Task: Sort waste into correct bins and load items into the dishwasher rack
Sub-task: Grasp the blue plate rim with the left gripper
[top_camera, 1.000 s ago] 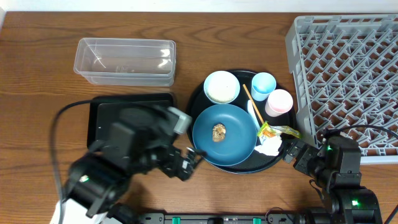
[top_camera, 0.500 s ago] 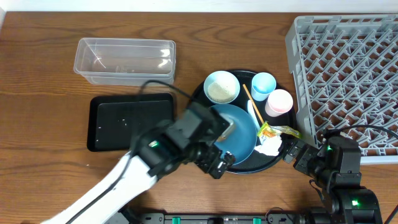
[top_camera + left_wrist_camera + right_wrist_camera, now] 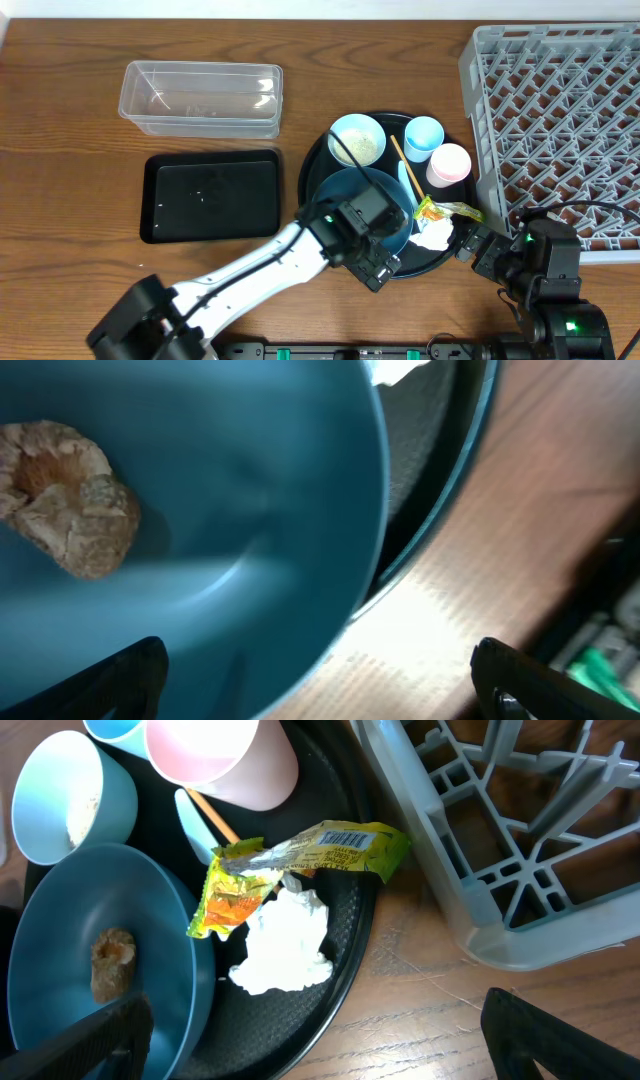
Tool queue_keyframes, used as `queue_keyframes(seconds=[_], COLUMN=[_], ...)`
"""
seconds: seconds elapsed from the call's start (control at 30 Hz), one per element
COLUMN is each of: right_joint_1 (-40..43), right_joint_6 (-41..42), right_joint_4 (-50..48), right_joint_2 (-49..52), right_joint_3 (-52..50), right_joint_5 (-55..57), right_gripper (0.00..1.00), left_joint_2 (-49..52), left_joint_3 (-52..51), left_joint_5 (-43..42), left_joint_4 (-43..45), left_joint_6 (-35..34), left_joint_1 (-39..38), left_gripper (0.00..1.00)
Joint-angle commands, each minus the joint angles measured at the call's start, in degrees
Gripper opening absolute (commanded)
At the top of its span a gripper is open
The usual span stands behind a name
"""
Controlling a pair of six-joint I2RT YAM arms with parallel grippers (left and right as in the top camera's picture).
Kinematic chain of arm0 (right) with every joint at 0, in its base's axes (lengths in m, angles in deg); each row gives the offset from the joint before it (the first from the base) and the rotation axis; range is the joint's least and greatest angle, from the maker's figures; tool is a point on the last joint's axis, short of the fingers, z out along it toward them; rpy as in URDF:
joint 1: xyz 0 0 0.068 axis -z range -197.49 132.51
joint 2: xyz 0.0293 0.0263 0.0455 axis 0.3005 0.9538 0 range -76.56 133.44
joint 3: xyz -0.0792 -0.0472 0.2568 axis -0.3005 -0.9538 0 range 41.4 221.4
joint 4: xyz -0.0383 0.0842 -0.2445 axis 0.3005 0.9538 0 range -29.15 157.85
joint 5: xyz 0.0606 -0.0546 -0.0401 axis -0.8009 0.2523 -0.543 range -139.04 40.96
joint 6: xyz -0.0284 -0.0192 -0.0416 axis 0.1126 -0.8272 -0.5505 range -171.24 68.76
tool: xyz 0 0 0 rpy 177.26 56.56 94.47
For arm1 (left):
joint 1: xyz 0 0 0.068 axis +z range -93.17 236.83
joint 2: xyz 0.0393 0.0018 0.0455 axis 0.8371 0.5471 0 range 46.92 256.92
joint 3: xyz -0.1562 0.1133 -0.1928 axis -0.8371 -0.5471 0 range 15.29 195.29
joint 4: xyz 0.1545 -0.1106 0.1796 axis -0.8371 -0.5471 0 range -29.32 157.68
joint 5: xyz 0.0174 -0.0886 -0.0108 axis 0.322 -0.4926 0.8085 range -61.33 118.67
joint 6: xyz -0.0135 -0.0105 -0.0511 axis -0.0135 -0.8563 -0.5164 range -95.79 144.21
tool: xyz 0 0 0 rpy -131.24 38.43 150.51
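Two claws are mine here, and both stand spread wide with nothing in them. My left claw [image 3: 320,670] hangs low over the large blue plate [image 3: 200,530], with the plate's rim running between its parted fingers. The small brown food lump [image 3: 65,495] lies on the plate ahead of this claw, off toward one finger's side, and I am not touching it. My right claw [image 3: 315,1020] hovers above the wooden surface [image 3: 430,1020], just outside the edge of the round black tray [image 3: 345,970]. The crumpled white tissue [image 3: 285,940] lies straight ahead of it on that tray. Just beyond the tissue and touching it is the crumpled yellow-green wrapper [image 3: 290,860]. Farther ahead stand the small pink cup [image 3: 215,755] and the small light-blue cup [image 3: 424,133], close together, with the thin wooden stick [image 3: 400,155] slanting past them. Ahead and to the left of my right claw is the pale white-blue bowl [image 3: 357,140], with loose white rice grains [image 3: 360,148] in it. To the right of that claw, very near, rises a corner of the grey dishwasher rack [image 3: 480,840], and I see none of the dishes in the part of its lattice that shows. Well off to the left of my left claw lies the shallow black rectangular tray [image 3: 210,195], and the clear plastic tub [image 3: 200,95] stands just beyond it.
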Motion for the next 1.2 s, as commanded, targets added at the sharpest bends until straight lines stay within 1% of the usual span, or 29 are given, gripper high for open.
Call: queue_keyframes(seconds=[0.0,0.23,0.6,0.67,0.9,0.97,1.17], right_joint_1=[0.37,0.37,0.37,0.37,0.37,0.37,0.37], right_joint_6=[-0.81,-0.81,-0.81,-0.81,-0.81,-0.81,-0.81], right_joint_4=[-0.02,-0.02,-0.02,-0.02,-0.02,-0.02,0.0], right_joint_2=[-0.13,-0.13,-0.13,-0.13,-0.13,-0.13,-0.13], right_joint_3=[0.98,0.98,0.98,0.98,0.98,0.98,0.98], right_joint_5=[0.61,0.61,0.61,0.61,0.61,0.61,0.61], right_gripper=[0.99,0.99,0.99,0.99,0.99,0.99,0.99], left_joint_2=[2.23,6.45,8.33,8.39,9.16,9.18,9.77], left_joint_3=[1.01,1.01,0.81,0.33,-0.11,-0.11,-0.72], left_joint_5=[7.85,8.59,8.63,8.63,8.59,8.57,8.31], left_joint_4=[1.07,5.9,8.11,8.44,8.48,8.39,8.13], left_joint_6=[0.83,0.96,1.03,1.03,0.94,0.96,0.94], left_joint_1=[-2.08,-3.15,-3.13,-3.13,-3.15,-3.15,-3.15], left_gripper=[0.98,0.98,0.98,0.9,0.86,0.82,0.82])
